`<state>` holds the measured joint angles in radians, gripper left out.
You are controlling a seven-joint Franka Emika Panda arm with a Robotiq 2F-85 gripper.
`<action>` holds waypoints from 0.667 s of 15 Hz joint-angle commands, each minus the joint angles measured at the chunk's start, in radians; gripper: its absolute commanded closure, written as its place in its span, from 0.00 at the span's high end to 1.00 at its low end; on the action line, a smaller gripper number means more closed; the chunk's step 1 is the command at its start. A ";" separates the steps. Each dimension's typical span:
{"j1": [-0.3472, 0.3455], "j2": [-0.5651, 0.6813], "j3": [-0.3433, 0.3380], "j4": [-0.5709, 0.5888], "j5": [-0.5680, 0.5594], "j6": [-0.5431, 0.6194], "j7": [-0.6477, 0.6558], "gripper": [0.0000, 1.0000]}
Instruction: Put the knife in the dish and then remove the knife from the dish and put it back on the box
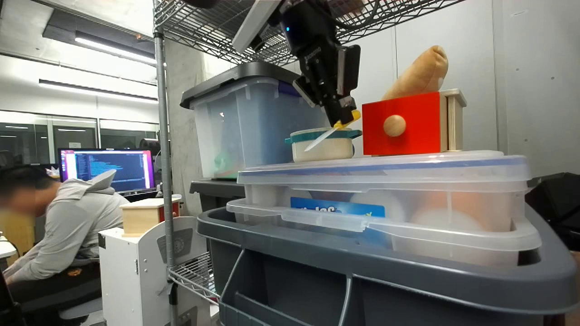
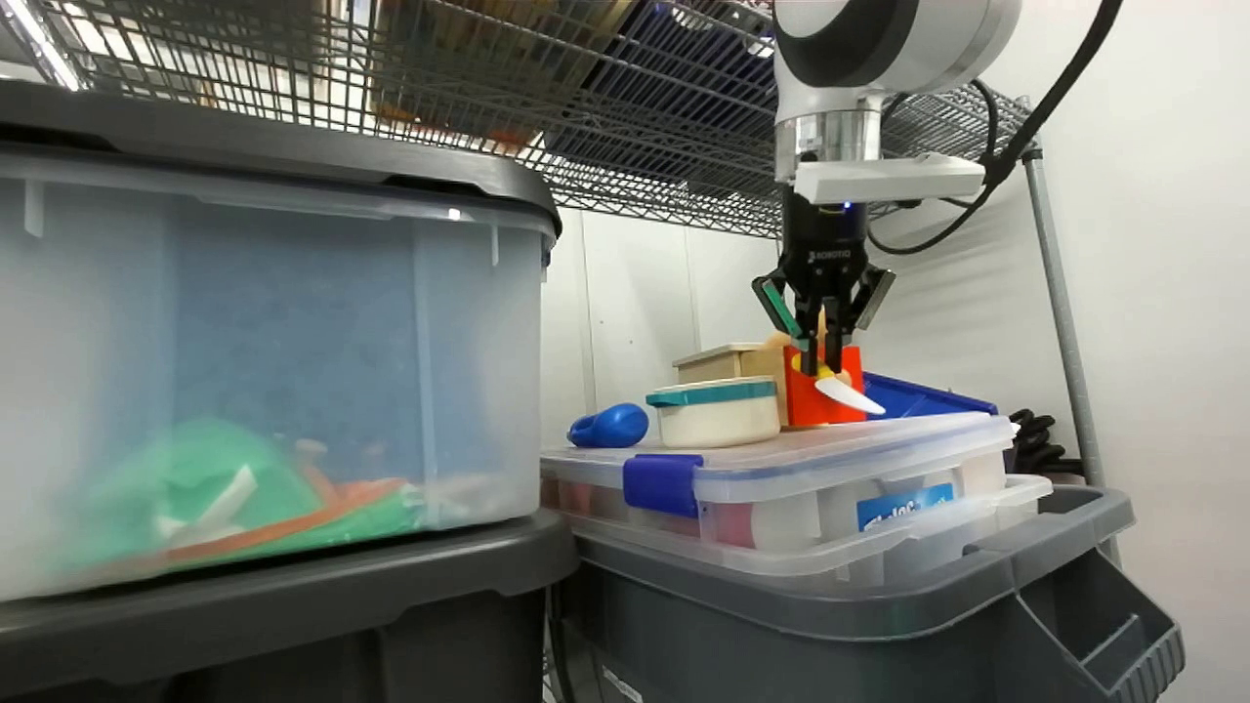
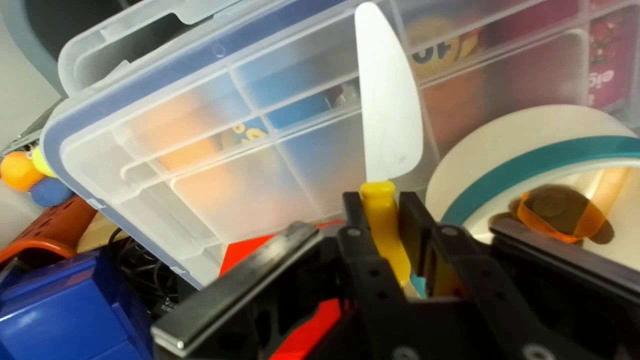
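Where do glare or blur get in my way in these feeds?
Wrist view: not on the knife, which reads fairly crisp, but bright patches show inside the dish, and the box shows its contents mostly hazily; in an exterior view, ceiling lights glare at upper left and the seated person's face is blurred.

Bright ceiling lights (image 1: 115, 50), wrist view perhaps soft

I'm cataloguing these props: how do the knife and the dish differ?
The knife is long and slim; the dish is round and low. The knife is yellow-handled and white-bladed; the dish is cream, banded teal. The gripper holds the knife; the dish stands on the box. Both pair a pale colour with a stronger one.
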<state>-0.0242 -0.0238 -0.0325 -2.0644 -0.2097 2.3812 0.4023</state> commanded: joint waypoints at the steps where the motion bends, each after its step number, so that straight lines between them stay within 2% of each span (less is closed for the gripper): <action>1: -0.019 -0.003 -0.007 -0.003 0.002 -0.010 0.013 0.06; 10: -0.043 0.043 -0.031 0.005 -0.005 -0.007 0.036 0.06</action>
<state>-0.0649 0.0056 -0.0571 -2.0681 -0.2096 2.3812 0.4200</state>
